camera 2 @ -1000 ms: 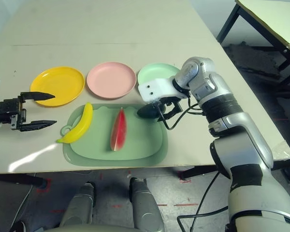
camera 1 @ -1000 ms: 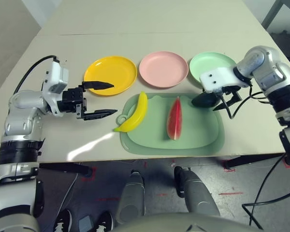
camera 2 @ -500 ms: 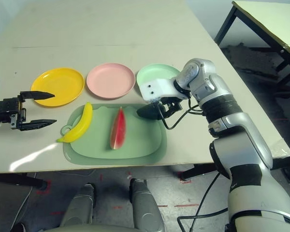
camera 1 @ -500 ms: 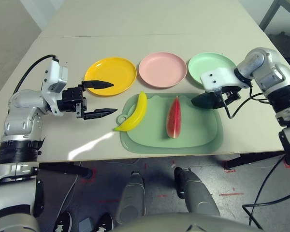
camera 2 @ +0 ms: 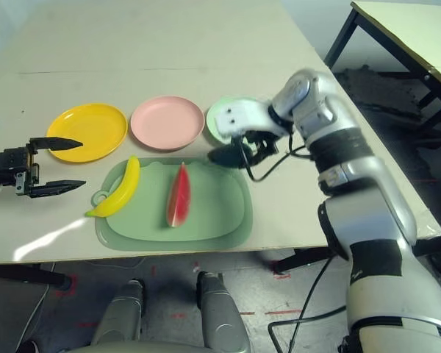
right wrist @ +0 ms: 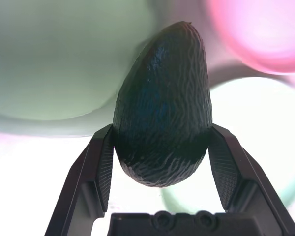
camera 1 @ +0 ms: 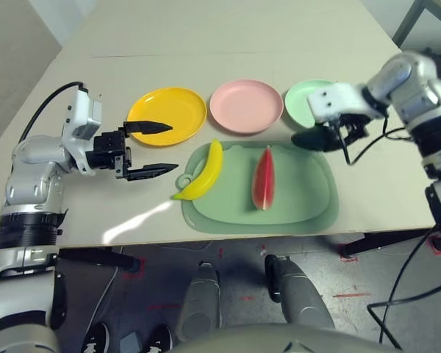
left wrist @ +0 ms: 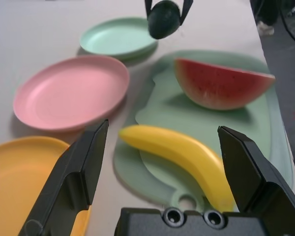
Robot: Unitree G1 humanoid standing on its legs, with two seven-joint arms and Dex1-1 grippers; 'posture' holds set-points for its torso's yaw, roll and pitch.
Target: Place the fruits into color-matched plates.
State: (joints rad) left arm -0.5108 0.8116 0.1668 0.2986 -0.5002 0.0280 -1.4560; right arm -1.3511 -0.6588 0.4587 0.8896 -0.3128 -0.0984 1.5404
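Silver right arm [camera 1: 431,121] above table [camera 1: 382,191]

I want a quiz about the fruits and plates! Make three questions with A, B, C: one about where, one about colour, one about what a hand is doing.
1. Where is the banana?
A) on the pink plate
B) on the green mat's edge
C) in the left hand

2. What colour is the middle plate?
A) pink
B) yellow
C) mint green

3. How is the right hand?
A) open and empty
B) holding the watermelon
C) closed on the avocado

Answers:
1: B, the banana lies across the rim of the green mat.
2: A, the pink plate sits between the yellow and mint ones.
3: C, the right hand has the avocado squeezed between its fingers.
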